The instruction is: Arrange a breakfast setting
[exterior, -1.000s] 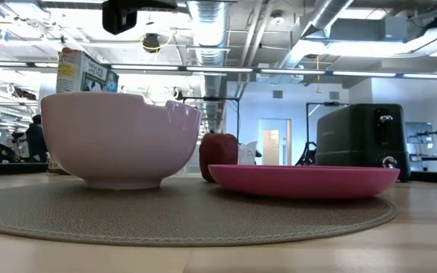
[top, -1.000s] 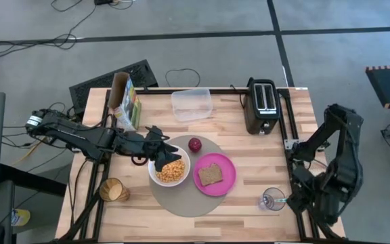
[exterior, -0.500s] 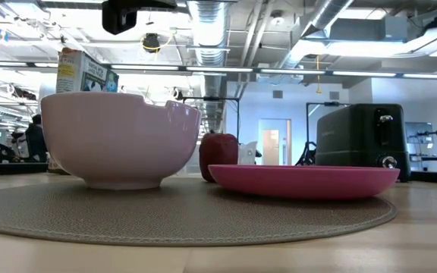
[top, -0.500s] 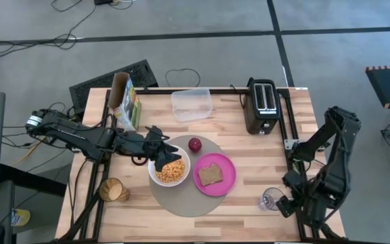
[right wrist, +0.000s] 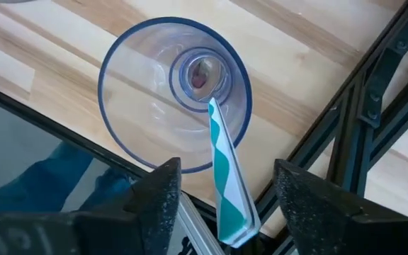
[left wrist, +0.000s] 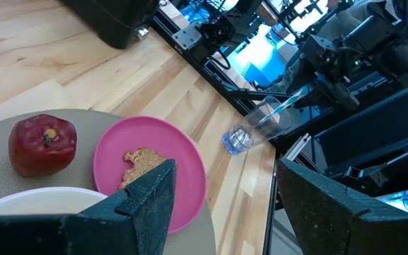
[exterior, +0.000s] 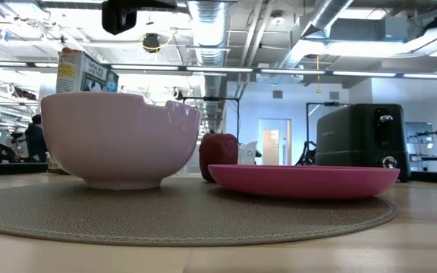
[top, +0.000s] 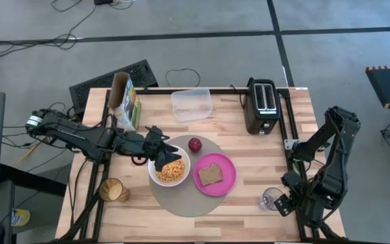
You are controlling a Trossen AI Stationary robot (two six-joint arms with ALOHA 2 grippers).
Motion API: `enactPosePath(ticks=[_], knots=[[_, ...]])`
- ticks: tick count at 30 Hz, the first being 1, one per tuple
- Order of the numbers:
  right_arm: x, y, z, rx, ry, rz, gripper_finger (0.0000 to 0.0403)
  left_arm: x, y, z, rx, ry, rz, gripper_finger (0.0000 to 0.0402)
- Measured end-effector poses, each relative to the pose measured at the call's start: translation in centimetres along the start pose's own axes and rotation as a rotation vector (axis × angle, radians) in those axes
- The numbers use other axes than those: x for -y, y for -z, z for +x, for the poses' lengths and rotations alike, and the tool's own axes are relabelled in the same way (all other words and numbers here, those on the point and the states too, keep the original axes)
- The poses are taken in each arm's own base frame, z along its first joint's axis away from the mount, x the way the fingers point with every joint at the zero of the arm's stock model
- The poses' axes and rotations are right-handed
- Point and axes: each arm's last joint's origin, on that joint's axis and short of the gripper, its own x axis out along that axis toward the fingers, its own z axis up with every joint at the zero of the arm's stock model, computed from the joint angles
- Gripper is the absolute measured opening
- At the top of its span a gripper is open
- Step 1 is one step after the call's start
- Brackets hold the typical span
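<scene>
On the round grey-brown mat (top: 181, 200) stand a white bowl (top: 170, 171) with yellow cereal, a magenta plate (top: 225, 181) with the brown toast slice (top: 211, 174), and a small red apple (top: 195, 144). My left gripper (top: 160, 154) is open above the bowl's far-left rim (left wrist: 48, 195). The clear glass (top: 269, 200) stands near the table's near right corner. The teal-handled spoon (right wrist: 222, 177) stands in it, leaning on the rim. My right gripper (right wrist: 225, 209) is open just above the glass, one finger on each side of the spoon's handle end. My left gripper is well above the bowl's rim, and does not touch it.
A black toaster (top: 263, 105) and a clear plastic tub (top: 191, 104) stand at the far edge, and a cereal box (top: 124, 102) at the far left. A brown cup (top: 112, 190) stands near the left front. The table's edge and frame rail (right wrist: 374, 92) run close beside the glass.
My right gripper has lowered a little toward the glass, and now sits right over it. The glass and spoon have stayed in place.
</scene>
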Motion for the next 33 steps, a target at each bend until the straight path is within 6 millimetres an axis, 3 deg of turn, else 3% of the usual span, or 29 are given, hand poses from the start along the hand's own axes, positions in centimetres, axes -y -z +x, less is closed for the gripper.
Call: enactPosePath(ticks=[16, 33], knots=[[0.0, 0.0, 0.0, -0.035, 0.027, -0.004, 0.0094, 0.0, 0.0, 0.0, 0.000, -0.002, 0.001, 0.0229], [-0.4, -1.3, -0.9, -0.025, 0.002, -0.131, 0.0078, 0.0, 0.0, 0.0, 0.000, -0.001, 0.001, 0.0229]])
